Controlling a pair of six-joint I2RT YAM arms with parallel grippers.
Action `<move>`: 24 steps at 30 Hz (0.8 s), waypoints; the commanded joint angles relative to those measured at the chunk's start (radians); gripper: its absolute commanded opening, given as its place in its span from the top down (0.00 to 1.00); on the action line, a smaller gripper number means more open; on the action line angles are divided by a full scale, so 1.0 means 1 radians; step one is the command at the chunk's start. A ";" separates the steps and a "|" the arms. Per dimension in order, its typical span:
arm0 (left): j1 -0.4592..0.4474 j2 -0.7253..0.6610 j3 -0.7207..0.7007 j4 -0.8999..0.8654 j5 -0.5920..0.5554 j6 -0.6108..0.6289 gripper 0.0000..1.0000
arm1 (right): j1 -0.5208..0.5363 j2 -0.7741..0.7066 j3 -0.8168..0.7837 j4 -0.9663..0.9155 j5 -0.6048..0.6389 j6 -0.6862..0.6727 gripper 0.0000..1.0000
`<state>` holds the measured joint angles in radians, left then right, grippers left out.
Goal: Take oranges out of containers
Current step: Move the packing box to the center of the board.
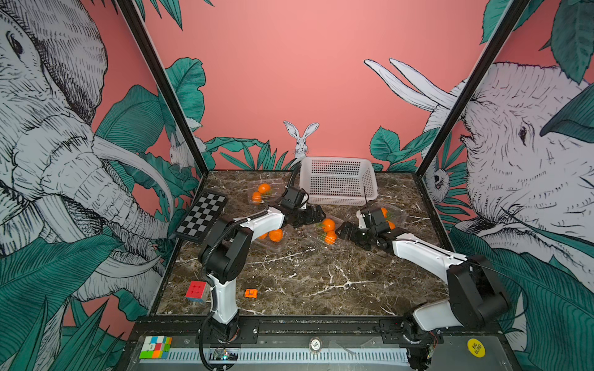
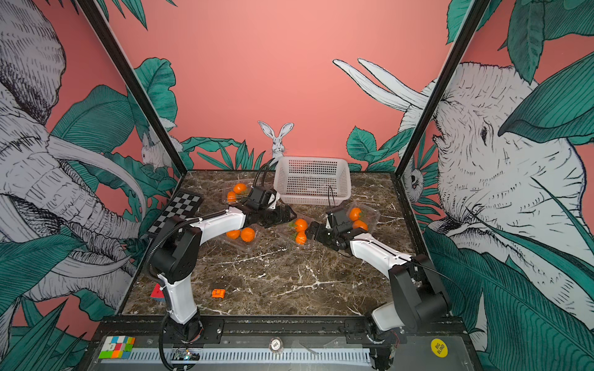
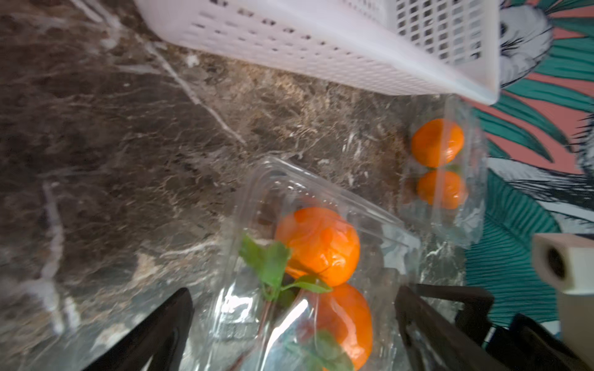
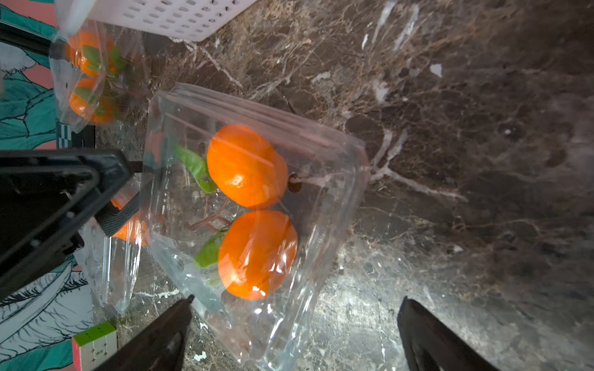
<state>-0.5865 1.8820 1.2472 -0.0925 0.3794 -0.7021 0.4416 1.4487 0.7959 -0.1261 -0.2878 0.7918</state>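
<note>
A red-faced puzzle cube (image 1: 196,290) and a small flat orange square block (image 1: 251,293) are lying near the front edge of the dark brown marble bench (image 1: 305,276). Further in, a clear plastic clamshell container (image 4: 321,154) holding two small bright oranges (image 1: 328,225) with green leaves is sitting mid-bench (whether its lid is latched is unclear). The left gripper (image 1: 318,214) and right gripper (image 1: 343,232) are pointing at it from either side, jaws spread wide, gripping nothing. A second container (image 1: 279,245) of oranges is lying under the left forearm. A third container (image 1: 397,213) is sitting just behind the right wrist, and a fourth container (image 1: 274,184) is lying far left. A white perforated plastic basket (image 1: 337,183) is standing at the back.
</note>
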 commanded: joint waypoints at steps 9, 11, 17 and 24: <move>-0.046 -0.153 -0.240 0.381 0.037 -0.282 0.01 | -0.097 0.122 0.114 0.100 -0.140 -0.059 0.01; -0.070 -0.165 -0.250 0.389 0.029 -0.291 0.01 | -0.106 0.141 0.129 0.116 -0.164 -0.060 0.01; -0.108 -0.208 -0.326 0.428 0.015 -0.354 0.01 | -0.137 0.177 0.155 0.068 -0.184 -0.130 0.01; -0.108 -0.314 -0.370 0.208 -0.066 -0.250 0.01 | -0.183 0.061 0.091 -0.010 -0.167 -0.222 0.01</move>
<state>-0.6971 1.6299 0.8726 0.2226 0.3740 -1.0084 0.2787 1.5932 0.9184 -0.1112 -0.4412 0.6266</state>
